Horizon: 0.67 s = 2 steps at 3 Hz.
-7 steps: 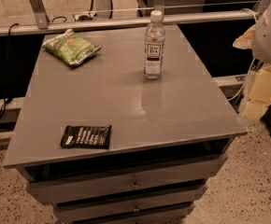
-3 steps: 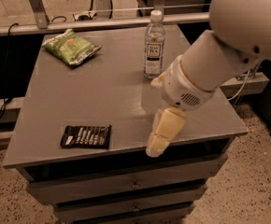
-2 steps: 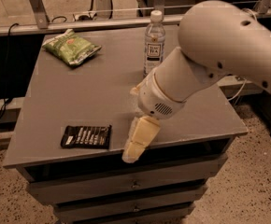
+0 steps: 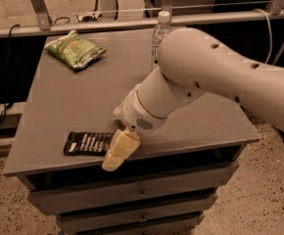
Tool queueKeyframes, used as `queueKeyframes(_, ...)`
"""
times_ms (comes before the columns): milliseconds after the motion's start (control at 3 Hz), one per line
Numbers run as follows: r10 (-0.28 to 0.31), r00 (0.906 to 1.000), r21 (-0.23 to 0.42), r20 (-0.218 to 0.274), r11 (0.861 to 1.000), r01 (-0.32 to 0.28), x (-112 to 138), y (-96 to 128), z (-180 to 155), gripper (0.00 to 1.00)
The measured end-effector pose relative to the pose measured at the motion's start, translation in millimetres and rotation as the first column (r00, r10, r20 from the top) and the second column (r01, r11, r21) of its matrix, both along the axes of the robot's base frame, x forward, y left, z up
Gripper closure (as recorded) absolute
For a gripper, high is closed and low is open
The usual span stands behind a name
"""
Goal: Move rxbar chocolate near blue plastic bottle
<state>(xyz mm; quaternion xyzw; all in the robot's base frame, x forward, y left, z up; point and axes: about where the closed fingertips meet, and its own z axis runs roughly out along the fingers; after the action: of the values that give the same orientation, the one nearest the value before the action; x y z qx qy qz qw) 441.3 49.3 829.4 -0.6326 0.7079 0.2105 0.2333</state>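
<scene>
Camera view gave us the pincer (image 4: 115, 154) low at the front edge of the counter (image 4: 59, 99), pointing down and to the left, its cream tip past the counter's lip and in front of the dark gap above the top drawer (image 4: 142, 194). It covered the right end of the rxbar (image 4: 85, 143), and we could not tell whether it touched the wrapper or hung just over it. Nor could we tell whether the pincer was released or clenched. The rxbar lay flat near the front left of the counter, long side along the front edge, white lettering up. The bottle (image 4: 159, 33) stood upright at the back of the counter, right of centre, well apart from the rxbar; we saw only its white cap and upper body, since the arm (image 4: 205, 77) hid the rest. That arm came in from the right, thick and pale, bent down across the middle of the counter to a round wrist just above the pincer. A green bag (image 4: 75, 49) lay at the back left corner, well apart from both the rxbar and the bottle. Behind the counter ran a metal rail (image 4: 83, 26), and speckled floor (image 4: 259, 190) showed at the lower right.
</scene>
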Motion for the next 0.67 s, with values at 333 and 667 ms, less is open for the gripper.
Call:
queueKeyframes(333, 0.019, 0.9997, 0.012, 0.012, 1.0, -0.02, -4.3, 16.9, -6.0, 0.42)
queueKeyframes(667, 0.023, 0.9997, 0.017, 0.012, 1.0, -0.023, -6.2, 23.8, -9.1, 0.64)
